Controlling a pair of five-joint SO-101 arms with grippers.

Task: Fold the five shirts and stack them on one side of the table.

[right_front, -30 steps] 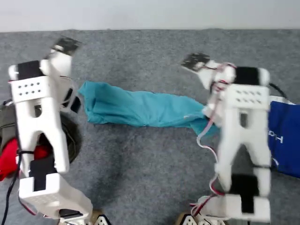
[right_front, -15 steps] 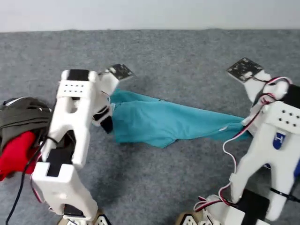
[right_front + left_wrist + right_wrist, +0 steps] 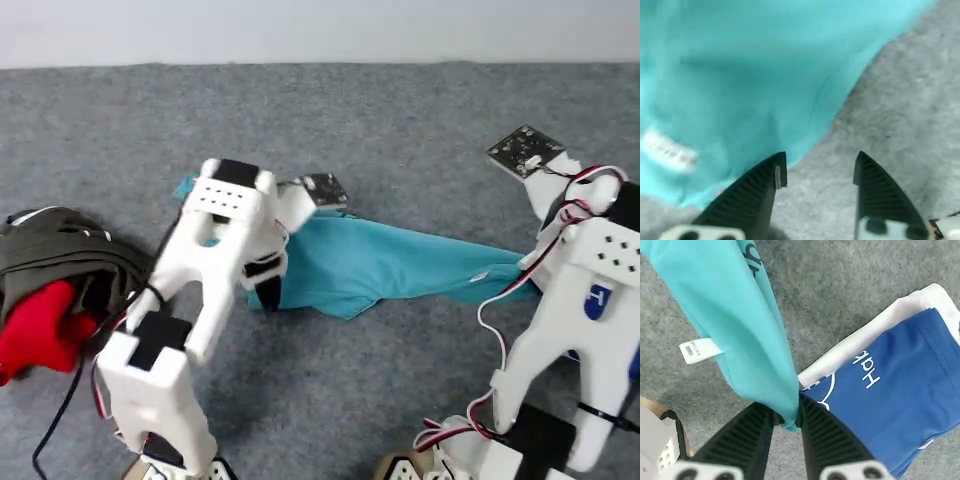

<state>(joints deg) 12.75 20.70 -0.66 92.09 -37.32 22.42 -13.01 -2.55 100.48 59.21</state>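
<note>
A teal shirt (image 3: 400, 268) lies stretched across the grey table (image 3: 400, 120). In the high view my left gripper (image 3: 263, 290) sits to the right of its left end. The left wrist view shows that gripper (image 3: 820, 162) open, with one finger (image 3: 765, 182) at the teal shirt's (image 3: 750, 75) edge and the other over bare carpet. My right gripper (image 3: 787, 415) is shut on the teal shirt's (image 3: 735, 315) other end, which hangs up from it. The right arm (image 3: 580, 290) stands at the table's right side.
A heap of shirts, dark olive (image 3: 60, 255) over red (image 3: 35, 330), lies at the left edge. A folded blue shirt (image 3: 895, 390) on a white one (image 3: 865, 337) lies right beside the right gripper.
My left arm has swung rightward across the table, but the shirt's left end has not come with it. The right arm shifted right a second ago and has since kept still.
</note>
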